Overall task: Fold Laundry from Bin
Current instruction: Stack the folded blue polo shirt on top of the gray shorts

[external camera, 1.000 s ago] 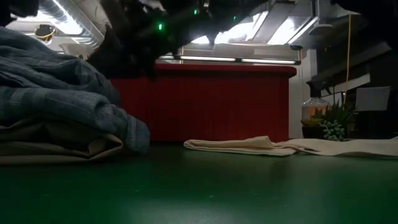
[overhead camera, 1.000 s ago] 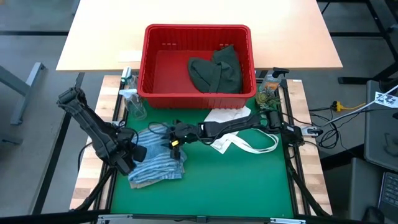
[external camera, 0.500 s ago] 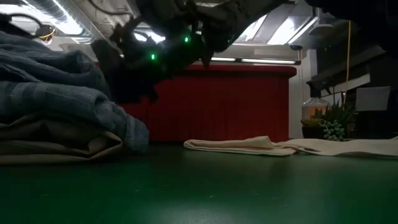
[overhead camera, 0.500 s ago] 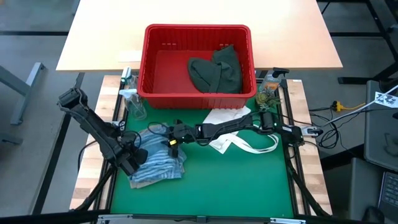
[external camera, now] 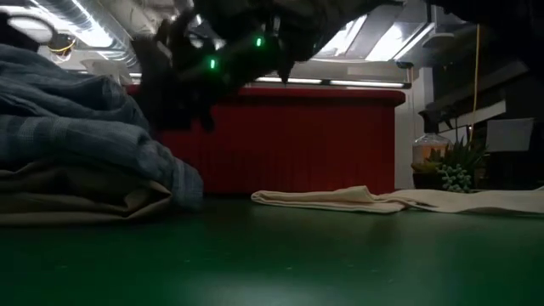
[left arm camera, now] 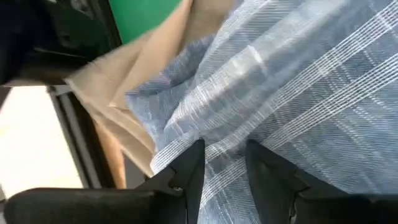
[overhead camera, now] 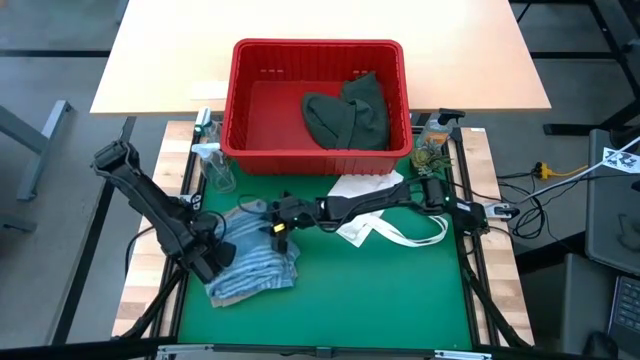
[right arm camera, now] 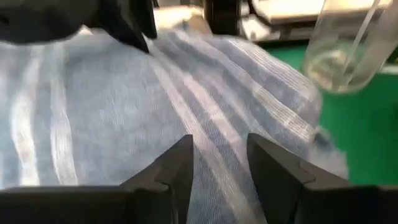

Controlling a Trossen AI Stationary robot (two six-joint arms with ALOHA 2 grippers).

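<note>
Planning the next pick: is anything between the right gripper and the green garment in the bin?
Yes. The bin's near wall stands between the right gripper, low over the striped shirt, and the green garment. It must lift over it.

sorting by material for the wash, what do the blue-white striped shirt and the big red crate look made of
Blue-white striped shirt: thin woven cloth, probably light cotton; the left wrist view shows fine thread lines and soft creases, matte.
Large red rectangular crate: moulded plastic by its look, with slotted upper walls, a thick rim and a smooth, slightly shiny surface.
</note>
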